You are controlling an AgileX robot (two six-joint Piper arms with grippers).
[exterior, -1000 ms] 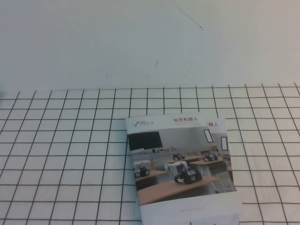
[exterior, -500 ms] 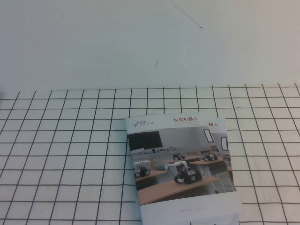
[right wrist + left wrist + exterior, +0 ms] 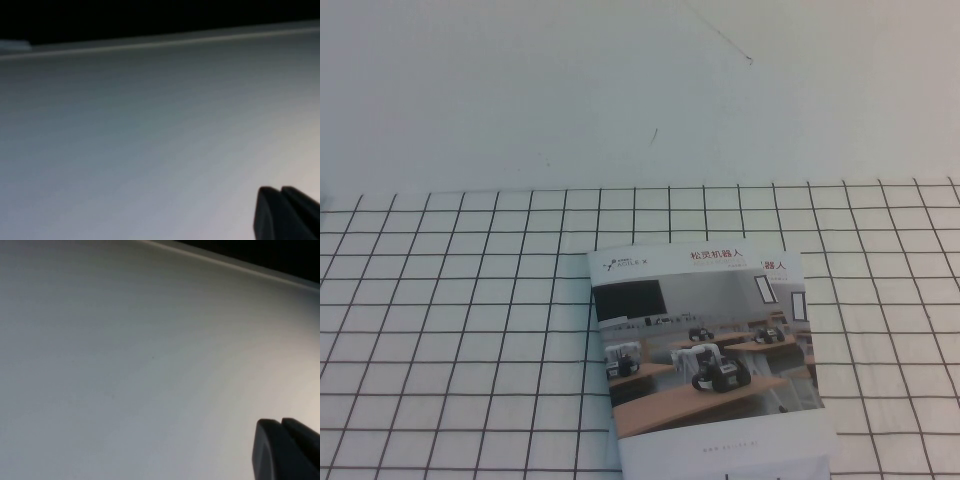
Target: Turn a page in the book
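The book is laid closed on the grid-marked table, near its front edge, with the page flat on top. The left gripper and the right gripper are seen only over plain white surface; both are closed.

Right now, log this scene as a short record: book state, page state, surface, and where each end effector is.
book: closed, lying flat, near edge cut off by the high view's bottom
page: front cover sheet, flat, not lifted, classroom photo and red title facing up
surface: white cloth with black grid, plain white area behind it
left end effector: absent from the high view; dark tip in its wrist view, over plain pale surface
right end effector: absent from the high view; dark tip in its wrist view, over plain pale surface
contact: nothing touches the book
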